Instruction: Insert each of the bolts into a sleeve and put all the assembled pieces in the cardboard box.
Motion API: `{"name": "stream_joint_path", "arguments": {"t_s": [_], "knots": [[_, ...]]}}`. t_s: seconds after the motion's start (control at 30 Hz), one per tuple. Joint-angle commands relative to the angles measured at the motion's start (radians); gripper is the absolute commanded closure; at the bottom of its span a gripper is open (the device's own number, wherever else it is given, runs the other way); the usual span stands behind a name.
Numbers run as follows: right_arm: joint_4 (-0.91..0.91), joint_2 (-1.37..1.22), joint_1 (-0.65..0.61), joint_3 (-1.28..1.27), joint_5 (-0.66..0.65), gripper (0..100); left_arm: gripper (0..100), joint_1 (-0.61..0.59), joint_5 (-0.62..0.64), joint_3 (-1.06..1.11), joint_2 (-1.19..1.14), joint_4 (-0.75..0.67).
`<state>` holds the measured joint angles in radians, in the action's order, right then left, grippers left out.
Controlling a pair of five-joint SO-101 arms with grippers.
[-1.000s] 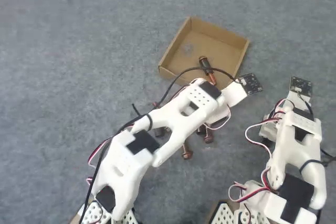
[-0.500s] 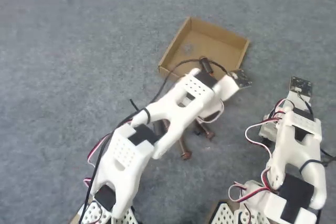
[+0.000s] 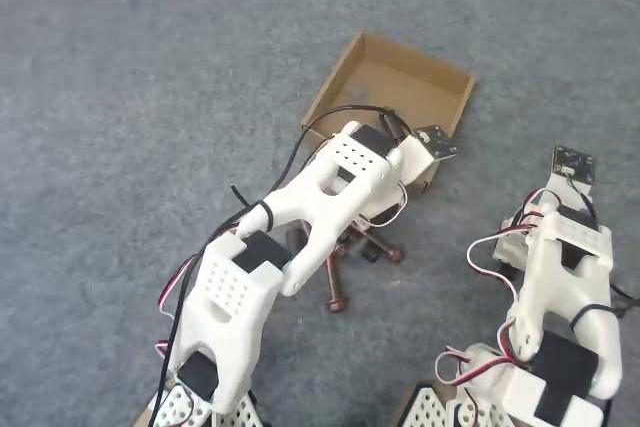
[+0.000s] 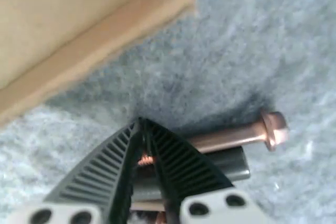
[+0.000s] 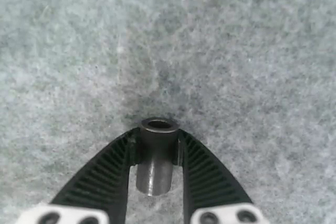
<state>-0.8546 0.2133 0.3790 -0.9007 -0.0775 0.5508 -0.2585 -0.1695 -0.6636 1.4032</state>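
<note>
Beyond the middle of the table [image 3: 120, 147], toward its far edge, lies the box [image 3: 385, 82]. Its floor holds an assembled piece, and its near corner is hidden under the left arm [image 3: 320, 197]. Between box and near edge, loose bolts [image 3: 336, 287] lie in a small heap, so most of the task appears left to do.

Left arm: stretched forward and low from the near edge. Left claw [image 4: 140, 125]: jaws drawn together at the tips, gripping nothing I can make out. It is poised over a bolt [image 4: 231, 136] and a loose sleeve [image 4: 223, 165], which lie side by side just outside the box wall.

Right arm [image 3: 555, 277]: folded back at the near right corner. Right claw [image 5: 157, 132]: narrow, clamped on a dark sleeve [image 5: 156, 166] whose open end is empty, so no bolt is in it yet.
</note>
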Motion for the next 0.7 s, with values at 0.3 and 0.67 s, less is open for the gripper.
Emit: {"name": "stream_joint_path", "arguments": {"t_s": [0.3,0.67], "knots": [[0.016,0.005,0.007,0.054,-0.008,99.2,99,-0.018,-0.086,0.374,0.253,-0.118],[0.016,0.005,0.007,0.052,-0.008,99.2,98,-0.017,-0.187,0.507,0.428,-0.239]]}}
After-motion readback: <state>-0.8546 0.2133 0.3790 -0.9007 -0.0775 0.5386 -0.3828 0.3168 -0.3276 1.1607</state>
